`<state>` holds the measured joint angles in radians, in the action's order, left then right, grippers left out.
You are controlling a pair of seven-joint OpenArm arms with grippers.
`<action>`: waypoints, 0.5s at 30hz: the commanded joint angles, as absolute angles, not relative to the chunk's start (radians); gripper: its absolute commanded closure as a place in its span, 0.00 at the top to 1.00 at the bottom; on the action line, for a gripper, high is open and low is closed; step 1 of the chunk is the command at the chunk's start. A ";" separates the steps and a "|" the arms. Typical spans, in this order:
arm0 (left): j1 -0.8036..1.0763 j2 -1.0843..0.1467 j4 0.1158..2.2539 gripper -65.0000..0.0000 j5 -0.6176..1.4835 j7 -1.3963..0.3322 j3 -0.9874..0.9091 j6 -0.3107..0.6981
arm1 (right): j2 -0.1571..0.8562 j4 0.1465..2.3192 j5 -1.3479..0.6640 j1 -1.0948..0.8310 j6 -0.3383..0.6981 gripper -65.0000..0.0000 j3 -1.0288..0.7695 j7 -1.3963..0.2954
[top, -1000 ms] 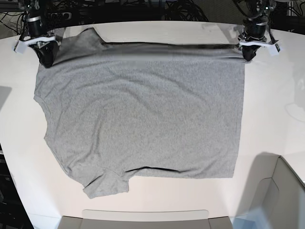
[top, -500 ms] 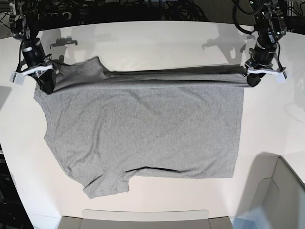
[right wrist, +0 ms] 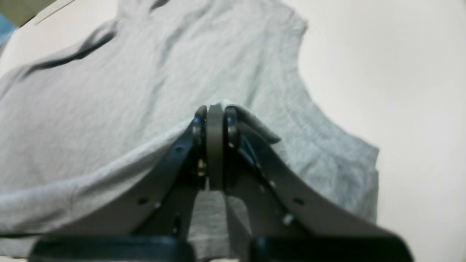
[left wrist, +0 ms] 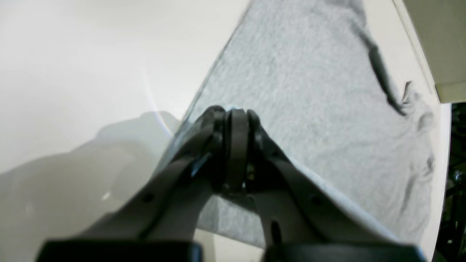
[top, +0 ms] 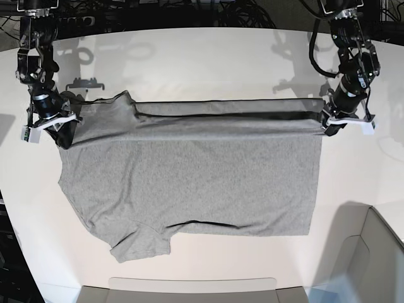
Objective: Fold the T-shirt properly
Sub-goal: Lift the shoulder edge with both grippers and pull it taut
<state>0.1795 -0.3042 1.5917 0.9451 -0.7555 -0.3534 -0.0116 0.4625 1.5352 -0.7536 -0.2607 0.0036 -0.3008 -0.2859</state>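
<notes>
presently, the t-shirt [top: 189, 170] lies spread on the white surface [top: 208, 57], plain grey side up, with its far edge lifted off the surface and drawn taut between the two arms; the left pincer [top: 332, 126], at the right of the base view, is clamped shut on the hem corner of that edge; the right pincer [top: 62, 136], at the left of the base view, is clamped shut on the shoulder end, just beside the far sleeve; the near sleeve lies flat toward the front edge of the surface; a dark shadow band runs under the raised edge; both wrist views show cloth pinched between closed tips.
</notes>
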 commanded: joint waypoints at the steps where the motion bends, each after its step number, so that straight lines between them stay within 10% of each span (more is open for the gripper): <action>1: 0.159 -0.320 1.601 0.00 0.952 -0.731 -0.357 -0.005 | 0.484 1.535 -0.746 -0.232 0.008 0.00 -0.309 -0.257; 15: 0.022 -0.328 1.452 0.00 0.951 -0.733 -0.354 -0.005 | 0.486 1.311 -0.742 -0.061 0.077 0.00 -0.285 -0.257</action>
<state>0.0353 -0.3107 1.4349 0.9466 -0.7555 -0.3504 -0.0116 0.4644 1.2942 -0.7399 -0.0799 0.0757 -0.2764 -0.2893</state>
